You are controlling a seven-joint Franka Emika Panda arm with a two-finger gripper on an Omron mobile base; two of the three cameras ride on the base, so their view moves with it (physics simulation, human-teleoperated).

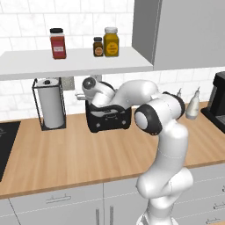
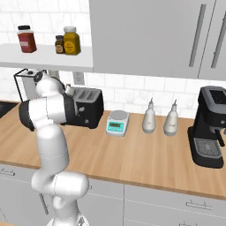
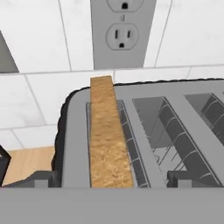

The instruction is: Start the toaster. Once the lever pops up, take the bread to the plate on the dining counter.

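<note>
The thin golden-brown bread slice (image 3: 107,135) stood proud in the leftmost slot of the black boxy toaster with a silvery slotted top (image 3: 175,131), apparently popped up. The open, empty hand (image 3: 111,181) hovered just above it; lifting and carrying it to the plate remained. No writing was legible.

Both base views look forward and down from behind the arm, left and right, sharing the toaster (image 1: 108,117) and wood worktop (image 1: 66,162). The hand view looks down close onto the toaster's slotted top, facing the wall outlet (image 3: 122,33).
</note>
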